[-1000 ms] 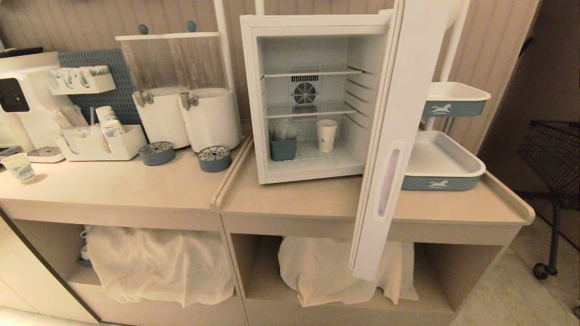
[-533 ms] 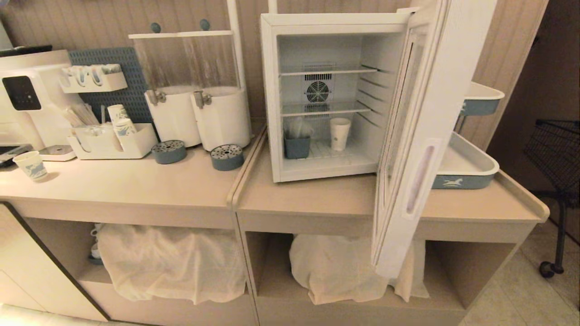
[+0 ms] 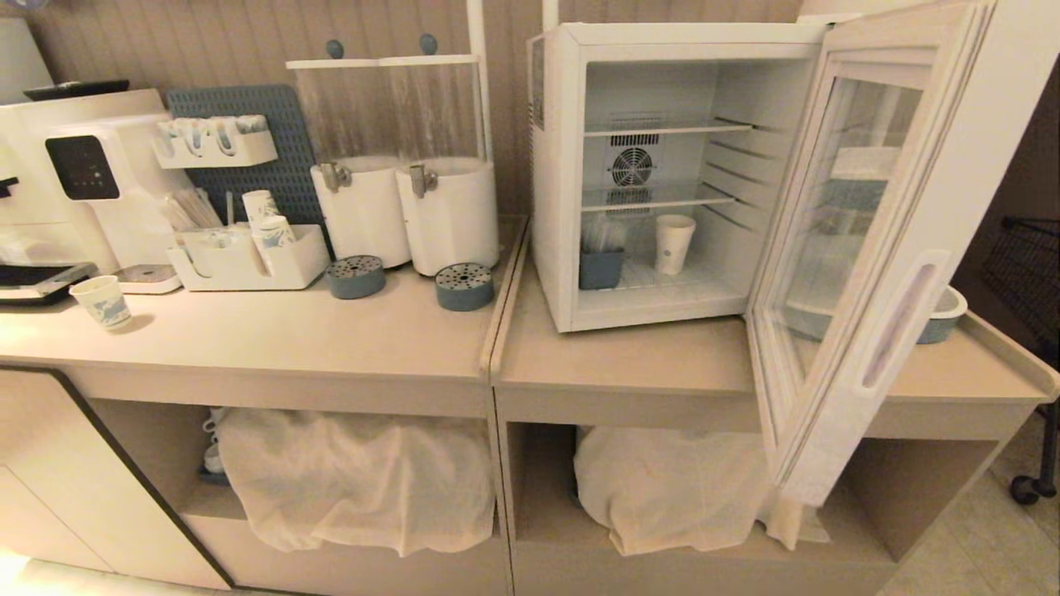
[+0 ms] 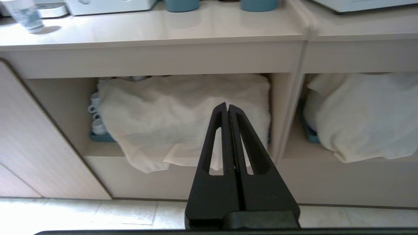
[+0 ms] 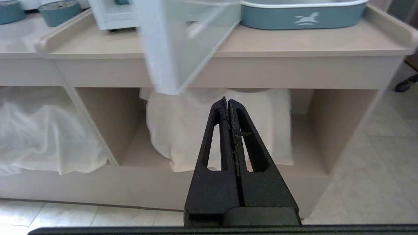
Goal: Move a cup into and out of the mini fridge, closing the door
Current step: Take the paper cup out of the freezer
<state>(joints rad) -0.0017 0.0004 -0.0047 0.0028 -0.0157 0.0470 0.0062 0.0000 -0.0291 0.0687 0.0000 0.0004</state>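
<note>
My left claw (image 4: pixel 227 109) and right claw (image 5: pixel 227 103) are both pressed together, empty, low before the surface (image 3: pixel 629 356). The cup (image 3: pixel 673 243) stands inside the mini fridge (image 3: pixel 555 165), its door (image 3: pixel 869 248) swung wide.

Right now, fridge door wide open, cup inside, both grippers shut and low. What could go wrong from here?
1. The door juts out past the counter edge; an arm rising toward the mini fridge could clip it.
2. The cup stands on the bottom rack close beside a blue-grey holder, under a wire shelf; a reach could well knock one over.
3. The left gripper and right gripper are both shut; whichever reaches in must open first or it may push the cup.
</note>
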